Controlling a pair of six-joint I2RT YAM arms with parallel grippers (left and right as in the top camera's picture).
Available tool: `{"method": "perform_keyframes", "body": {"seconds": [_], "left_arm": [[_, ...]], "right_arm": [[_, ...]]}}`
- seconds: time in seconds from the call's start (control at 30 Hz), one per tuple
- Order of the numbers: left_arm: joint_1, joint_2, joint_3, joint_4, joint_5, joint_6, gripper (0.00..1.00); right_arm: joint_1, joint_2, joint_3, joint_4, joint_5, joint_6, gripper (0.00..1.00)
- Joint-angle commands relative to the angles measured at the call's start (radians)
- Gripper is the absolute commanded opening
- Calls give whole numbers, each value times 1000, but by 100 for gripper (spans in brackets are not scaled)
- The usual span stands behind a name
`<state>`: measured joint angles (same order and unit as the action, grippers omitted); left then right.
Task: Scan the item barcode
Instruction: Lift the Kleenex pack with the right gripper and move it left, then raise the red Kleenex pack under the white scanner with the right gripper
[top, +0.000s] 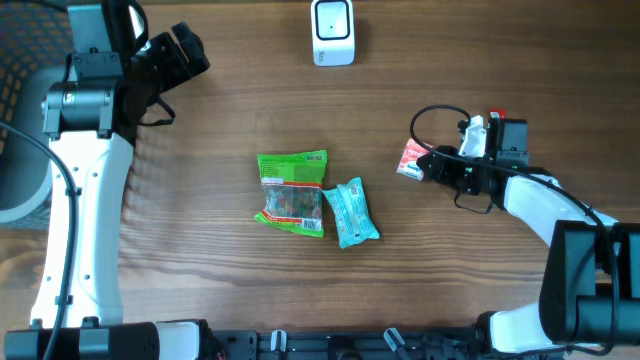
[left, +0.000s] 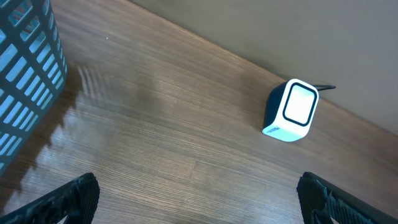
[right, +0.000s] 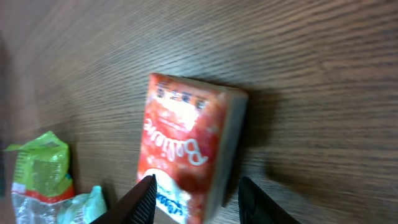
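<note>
1. Overhead: my right gripper (top: 428, 166) is at the red packet (top: 410, 158). The packet's near end is between the jaws and the rest sticks out ahead of the tips. The scanner (top: 333, 32) is well apart from these jaws, off to one side. The green packet (top: 293, 192) and blue packet (top: 352, 212) lie touching each other, further out ahead of the tips. The left gripper (top: 185, 52) is well apart from all packets.
2. Left wrist: jaws spread wide and holding nothing, with bare table (left: 155, 143) between them. The scanner stands ahead of the jaws, and the basket (left: 28, 74) is ahead at the picture's left edge.
3. Right wrist: fingers straddle the red packet's near end, partly closed. I can't tell if they touch or grip it. The packet lies flat, print up.
</note>
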<state>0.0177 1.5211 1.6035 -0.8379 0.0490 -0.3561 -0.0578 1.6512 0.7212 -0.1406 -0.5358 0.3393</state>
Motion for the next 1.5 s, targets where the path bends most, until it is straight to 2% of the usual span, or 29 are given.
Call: {"method": "perform_keyframes", "body": {"seconds": [0.0, 0.17, 0.37, 0.43, 0.5, 0.6, 0.67, 0.7, 0.73, 0.77, 0.83, 0.97, 1.03, 1.07, 1.13, 1.23, 1.27, 1.3, 1.37, 1.47], "left_arm": [[-1, 3, 1, 2, -17, 12, 100], [-1, 3, 1, 2, -17, 12, 100], [-1, 3, 1, 2, -17, 12, 100], [-1, 3, 1, 2, -17, 12, 100], [-1, 3, 1, 2, -17, 12, 100], [-1, 3, 1, 2, -17, 12, 100], [-1, 3, 1, 2, -17, 12, 100], [-1, 3, 1, 2, -17, 12, 100], [-1, 3, 1, 2, -17, 12, 100], [-1, 3, 1, 2, -17, 12, 100], [-1, 3, 1, 2, -17, 12, 100], [-1, 3, 1, 2, -17, 12, 100], [-1, 3, 1, 2, -17, 12, 100], [-1, 3, 1, 2, -17, 12, 100], [-1, 3, 1, 2, -17, 12, 100], [-1, 3, 1, 2, -17, 12, 100], [-1, 3, 1, 2, -17, 12, 100], [-1, 3, 1, 2, -17, 12, 100], [-1, 3, 1, 2, -17, 12, 100], [-1, 3, 1, 2, -17, 12, 100]], "right_arm": [[6, 12, -10, 16, -38, 16, 42], [6, 29, -10, 27, 19, 106, 39], [6, 92, -10, 51, 18, 109, 35], [6, 98, -10, 45, 18, 110, 30], [6, 98, -10, 43, 14, 135, 30], [6, 97, -10, 50, 4, 135, 24], [6, 97, -10, 50, 8, 135, 28], [6, 97, -10, 51, 15, 135, 34], [6, 97, -10, 50, 19, 135, 36], [6, 97, -10, 50, 18, 135, 34], [6, 98, -10, 46, 19, 135, 22], [9, 92, -9, 59, 18, 124, 15], [3, 53, -1, 62, 28, 31, 5], [-3, 22, 1, 51, 37, 21, 4], [-14, -101, 1, -3, 41, -46, 4], [-14, -252, 1, -77, 40, -65, 4], [-14, -350, 5, -142, 50, -185, 4], [-14, -389, 17, -193, 97, -187, 4], [-14, -466, 89, -340, 219, -237, 4], [2, -452, 358, -618, 303, -285, 4]]}}
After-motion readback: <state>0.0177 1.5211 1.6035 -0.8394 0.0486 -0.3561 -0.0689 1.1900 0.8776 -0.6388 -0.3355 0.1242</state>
